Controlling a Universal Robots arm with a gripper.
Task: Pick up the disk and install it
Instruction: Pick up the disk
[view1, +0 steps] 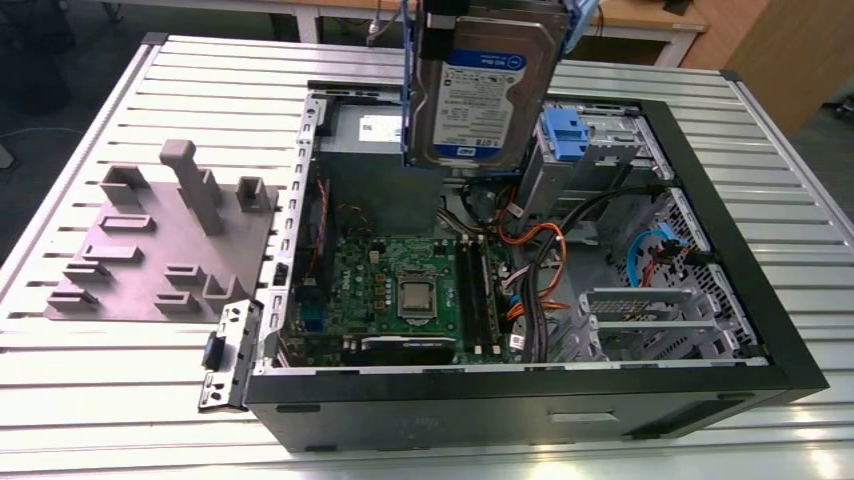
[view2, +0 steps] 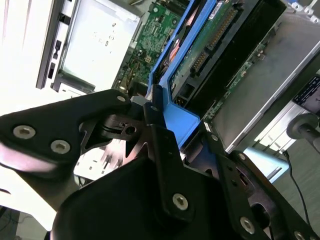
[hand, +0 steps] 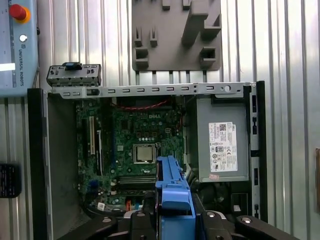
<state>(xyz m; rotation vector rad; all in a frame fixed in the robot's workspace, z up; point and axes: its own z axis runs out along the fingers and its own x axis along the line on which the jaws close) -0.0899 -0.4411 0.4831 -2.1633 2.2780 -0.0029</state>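
The disk, silver with a white-and-blue label and blue rails, hangs upright in the air above the back of the open computer case. It is over the area between the grey power-supply box and the metal drive bay. In the second wrist view, my gripper is shut on the disk's blue rail, and the disk is edge-on to the camera. In the first wrist view, the blue rail sits between the black fingers, above the motherboard.
The case lies on its side on a slatted metal table. A small blue latch piece sits on the drive bay. Orange, black and blue cables run beside it. A grey fixture plate with posts stands at the exterior view's left.
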